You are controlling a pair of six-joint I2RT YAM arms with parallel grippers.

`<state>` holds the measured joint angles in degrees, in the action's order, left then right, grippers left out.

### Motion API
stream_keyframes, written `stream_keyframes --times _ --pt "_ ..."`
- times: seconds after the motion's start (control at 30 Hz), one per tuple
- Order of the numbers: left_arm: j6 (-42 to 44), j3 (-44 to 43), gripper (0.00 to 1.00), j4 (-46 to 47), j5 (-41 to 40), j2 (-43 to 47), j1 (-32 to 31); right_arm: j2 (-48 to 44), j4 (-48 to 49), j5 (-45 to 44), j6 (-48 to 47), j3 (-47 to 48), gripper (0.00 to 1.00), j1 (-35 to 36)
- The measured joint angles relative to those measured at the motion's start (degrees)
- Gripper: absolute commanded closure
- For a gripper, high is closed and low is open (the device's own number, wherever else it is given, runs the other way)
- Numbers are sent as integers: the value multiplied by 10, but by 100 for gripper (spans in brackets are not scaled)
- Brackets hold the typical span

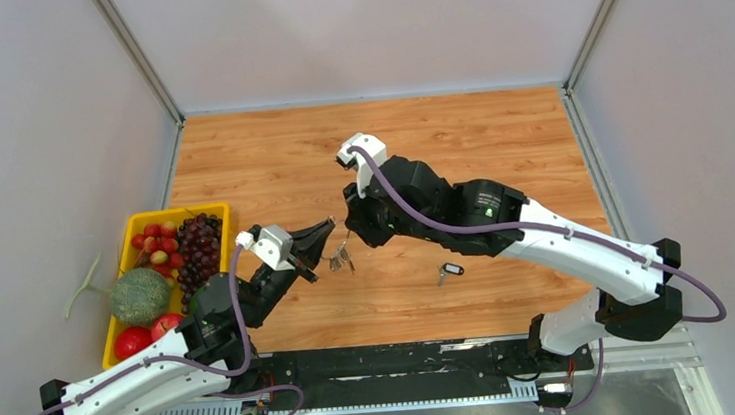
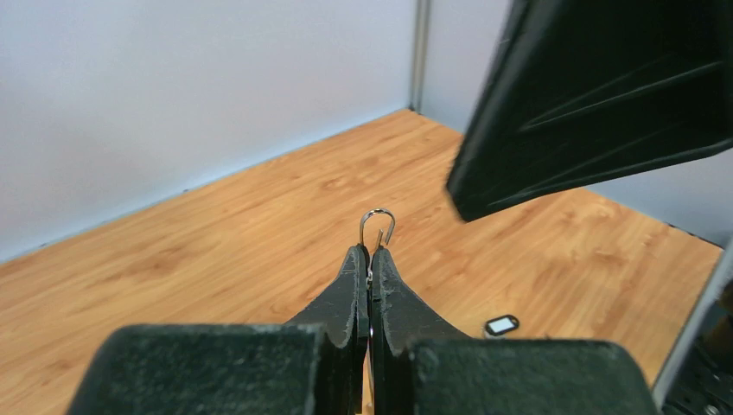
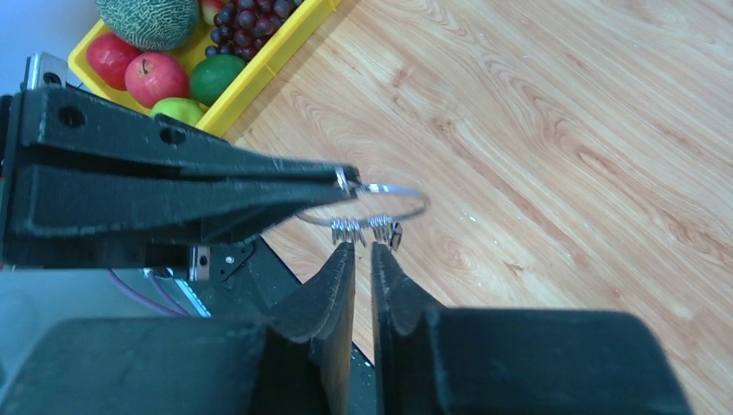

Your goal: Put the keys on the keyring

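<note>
My left gripper [image 1: 328, 227] [image 2: 370, 252] [image 3: 344, 180] is shut on the thin silver keyring [image 3: 406, 194], held above the table's middle. The ring's open hooked end [image 2: 378, 220] pokes out past the fingertips. Small silver keys [image 1: 341, 261] [image 3: 347, 229] hang from the ring. A dark piece [image 3: 396, 234] hangs beside them; I cannot tell whether it is a black-headed key. My right gripper [image 1: 350, 234] [image 3: 362, 246] sits just to the right of the ring, open by a narrow gap, holding nothing. One black-headed key [image 1: 449, 271] [image 2: 501, 325] lies on the wood to the right.
A yellow tray [image 1: 210, 210] [image 3: 267, 62] at the left edge holds a melon [image 1: 138, 295], grapes, apples and other fruit. Grey walls enclose the wooden table on three sides. The arm bases and a black rail [image 1: 407, 360] run along the near edge.
</note>
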<state>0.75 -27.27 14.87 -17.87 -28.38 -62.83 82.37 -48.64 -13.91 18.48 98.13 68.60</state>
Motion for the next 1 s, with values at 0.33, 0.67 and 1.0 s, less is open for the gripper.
stream_keyframes --times 0.33,0.67,1.0 --pt "0 2 100 -6 -82 3 3 -50 -7 -34 1 -19 64 -9" --pt "2 16 100 -10 -141 4 3 -66 -3 -49 10 -142 58 -59" --pt "2 33 100 -10 -148 23 3 -150 48 -49 78 -406 56 -145"
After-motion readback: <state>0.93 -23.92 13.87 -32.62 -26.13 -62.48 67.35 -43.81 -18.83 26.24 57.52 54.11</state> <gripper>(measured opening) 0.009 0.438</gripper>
